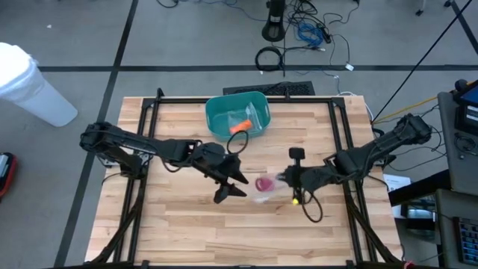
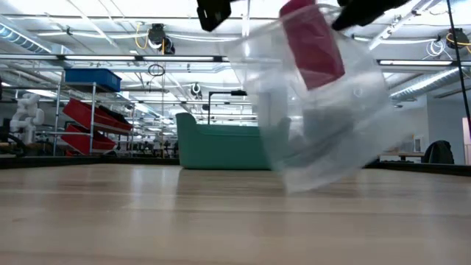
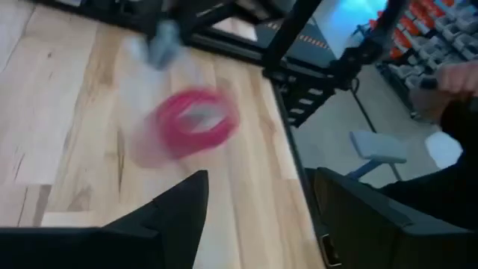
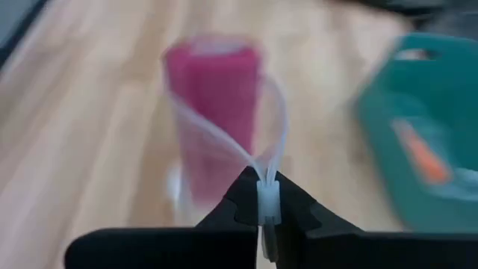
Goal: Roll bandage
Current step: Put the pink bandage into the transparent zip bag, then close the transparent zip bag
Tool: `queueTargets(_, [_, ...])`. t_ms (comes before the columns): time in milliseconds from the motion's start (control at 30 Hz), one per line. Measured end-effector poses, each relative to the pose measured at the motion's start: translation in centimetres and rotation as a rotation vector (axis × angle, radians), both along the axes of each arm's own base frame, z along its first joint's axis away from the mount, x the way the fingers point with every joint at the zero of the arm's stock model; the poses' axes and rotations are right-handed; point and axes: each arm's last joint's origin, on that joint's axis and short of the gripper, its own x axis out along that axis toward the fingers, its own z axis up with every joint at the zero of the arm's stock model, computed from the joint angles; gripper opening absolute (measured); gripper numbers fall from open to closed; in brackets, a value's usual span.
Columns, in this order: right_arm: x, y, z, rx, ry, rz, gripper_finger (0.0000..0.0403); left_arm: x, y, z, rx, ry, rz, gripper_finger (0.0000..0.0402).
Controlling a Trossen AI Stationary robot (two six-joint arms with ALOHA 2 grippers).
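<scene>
A pink bandage roll [image 1: 261,183] sits inside a clear plastic bag [image 1: 266,188] at the middle of the table. The bag fills only part of the low view [image 2: 324,125] with the roll [image 2: 313,44] in it. My right gripper [image 1: 287,179] is shut on the bag from the table's right side. My left gripper [image 1: 233,187] is open just left of the bag and touches nothing; in its wrist view the roll [image 3: 194,123] lies ahead of the spread fingers [image 3: 179,217]. My right gripper pinches the bag's thin top edge [image 4: 267,196] between its two fingertips, slanting down from the table's right side. The bag spreads open beyond the fingers with the roll [image 4: 216,97] inside. The bag hangs tilted; whether its lower end [image 2: 294,184] touches the table I cannot tell.
A teal bin [image 1: 237,116] with an orange object [image 1: 240,125] stands at the back middle of the table. A black metal frame [image 1: 149,112] runs along the table's edges. A person's hand [image 3: 455,78] shows beyond the table in the left wrist view.
</scene>
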Motion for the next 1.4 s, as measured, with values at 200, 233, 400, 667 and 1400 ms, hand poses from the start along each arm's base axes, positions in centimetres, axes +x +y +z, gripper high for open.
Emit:
queueTargets(200, [0.7, -0.1, 0.9, -0.013, -0.113, -0.038, 0.0001, -1.5, 0.2, 1.4, 0.004, -0.004, 0.016, 0.0256])
queueTargets(233, [0.8, -0.2, 0.8, 0.006, -0.101, -0.014, 0.0001, -1.7, 0.3, 1.8, 0.012, -0.014, 0.030, 0.0256])
queueTargets(400, [0.5, -0.3, 1.7, -0.071, -0.195, -0.112, 0.0001, -2.4, 0.5, 2.4, 0.059, -0.032, 0.071, 0.0256])
queueTargets(667, [0.4, 0.3, 1.4, -0.108, -0.138, 0.092, 0.0000, -2.6, 0.3, 2.5, 0.110, -0.048, 0.058, 0.0256])
queueTargets(1400, [1.0, 0.0, 1.3, -0.082, -0.108, 0.356, 0.0002, -0.8, -4.4, 0.2, 0.840, -0.368, -0.337, 0.0256])
